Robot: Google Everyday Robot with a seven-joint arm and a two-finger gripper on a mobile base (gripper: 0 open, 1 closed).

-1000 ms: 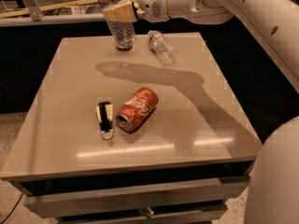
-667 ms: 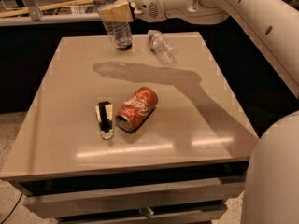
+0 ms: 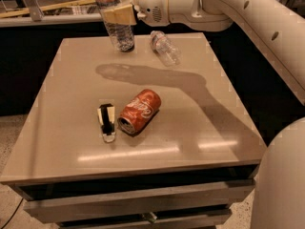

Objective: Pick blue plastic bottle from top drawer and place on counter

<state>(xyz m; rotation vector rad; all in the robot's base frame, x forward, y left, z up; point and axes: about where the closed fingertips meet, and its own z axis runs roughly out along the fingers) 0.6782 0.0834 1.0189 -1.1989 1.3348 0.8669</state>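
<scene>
My gripper [image 3: 116, 14] is at the far edge of the counter [image 3: 66, 109], reaching in from the right. It is shut on the blue plastic bottle [image 3: 122, 35], a clear ribbed bottle. The bottle leans with its top to the left, and its base is at or just above the counter's far edge. Its cap is cut off by the top of the view. The top drawer [image 3: 138, 200] shows as a pale front below the counter's near edge, standing out a little.
A second small clear bottle [image 3: 166, 47] lies on its side just right of the held one. A red cola can [image 3: 139, 111] lies on its side mid-counter, with a small black-and-white object [image 3: 107, 122] at its left. A lower drawer front with a metal latch [image 3: 148, 217] sits at the bottom.
The gripper and the bottle have shifted slightly to the left, and the bottle's top now leans more to the left. The other things have not moved.
</scene>
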